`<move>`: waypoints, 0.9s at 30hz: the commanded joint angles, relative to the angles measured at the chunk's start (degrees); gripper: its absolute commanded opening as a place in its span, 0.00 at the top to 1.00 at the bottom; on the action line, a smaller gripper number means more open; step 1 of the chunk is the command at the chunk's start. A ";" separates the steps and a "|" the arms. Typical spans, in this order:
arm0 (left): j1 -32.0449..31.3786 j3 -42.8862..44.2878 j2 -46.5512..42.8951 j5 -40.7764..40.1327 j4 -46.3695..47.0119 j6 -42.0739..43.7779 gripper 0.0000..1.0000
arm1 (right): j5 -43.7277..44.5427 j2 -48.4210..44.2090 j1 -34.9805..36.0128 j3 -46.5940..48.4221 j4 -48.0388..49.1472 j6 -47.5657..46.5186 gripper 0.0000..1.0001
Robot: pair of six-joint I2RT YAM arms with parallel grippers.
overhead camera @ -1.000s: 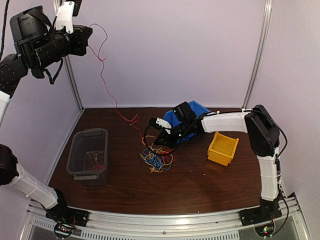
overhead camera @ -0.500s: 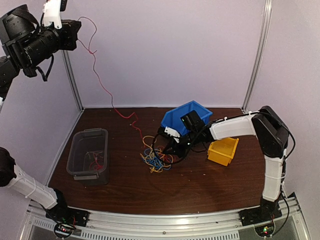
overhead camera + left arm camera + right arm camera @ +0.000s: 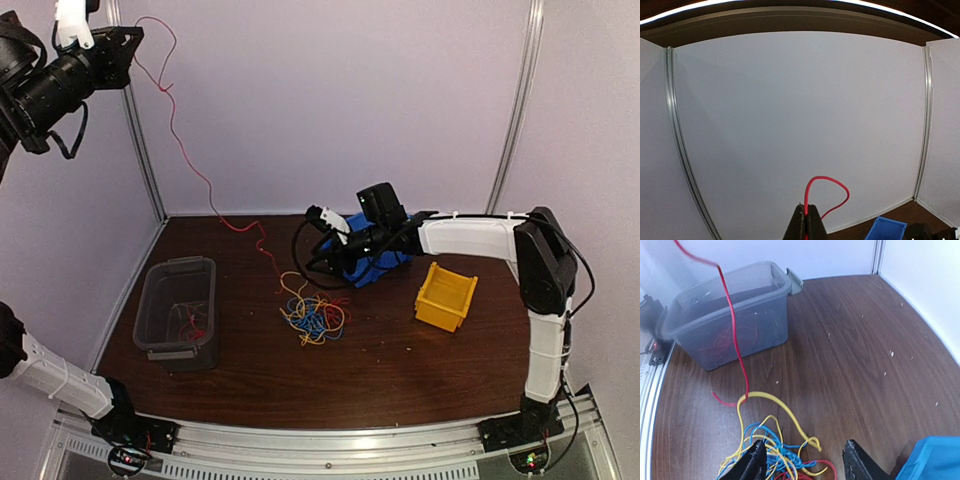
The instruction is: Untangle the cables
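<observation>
The cables lie as a tangle (image 3: 313,315) of blue, yellow and red wires on the brown table. One long red cable (image 3: 178,140) rises out of it to my left gripper (image 3: 135,42), which is high at the top left and shut on it. In the left wrist view the closed left gripper (image 3: 806,210) pinches the red cable (image 3: 827,180), which loops above the fingertips. My right gripper (image 3: 325,262) hovers just behind the tangle. In the right wrist view the right gripper (image 3: 805,455) is open with nothing between its fingers, above the tangle (image 3: 770,455) and beside the red cable (image 3: 732,340).
A grey translucent bin (image 3: 178,310) with a few wires inside stands at the left, also seen as the grey bin (image 3: 725,315). A blue bin (image 3: 375,262) sits partly behind the right arm. A yellow bin (image 3: 446,296) stands to the right.
My left gripper has risen further up and left, drawing the red cable higher. My right gripper has opened and lifted back off the tangle.
</observation>
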 commanded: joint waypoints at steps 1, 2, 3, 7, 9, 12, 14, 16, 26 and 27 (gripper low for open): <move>0.31 0.55 1.63 3.44 1.62 -1.35 1.00 | -1.03 6.77 1.47 7.47 -2.60 -0.19 0.44; 0.28 0.65 1.65 3.68 1.58 -1.63 1.00 | -1.11 7.94 1.94 8.63 -3.22 -0.69 0.44; 0.30 0.63 1.69 3.86 1.58 -1.87 1.00 | -1.13 8.96 2.44 9.26 -3.30 -0.96 0.44; 0.28 0.71 1.56 4.78 1.11 -2.87 1.00 | -1.04 11.56 3.49 10.94 -2.07 -0.10 0.43; 0.29 0.73 1.49 4.79 0.96 -3.01 1.00 | -1.33 12.43 3.55 11.56 -1.78 0.31 0.44; 0.30 0.48 1.40 4.79 0.93 -3.00 1.00 | -1.81 12.94 3.54 11.43 -1.60 0.53 0.48; 0.28 0.32 1.30 4.87 0.93 -3.04 1.00 | -1.73 13.09 3.56 10.92 -1.46 0.49 0.62; 0.30 0.12 1.31 4.82 0.93 -3.02 1.00 | -0.97 13.08 3.54 10.13 -0.96 0.95 0.80; 0.29 1.39 -1.53 0.11 6.04 1.57 1.00 | 4.49 7.27 2.36 -3.34 3.08 2.40 1.00; 0.29 1.84 -1.73 -0.64 6.51 2.57 1.00 | 4.71 7.06 2.17 -4.35 2.56 2.08 1.00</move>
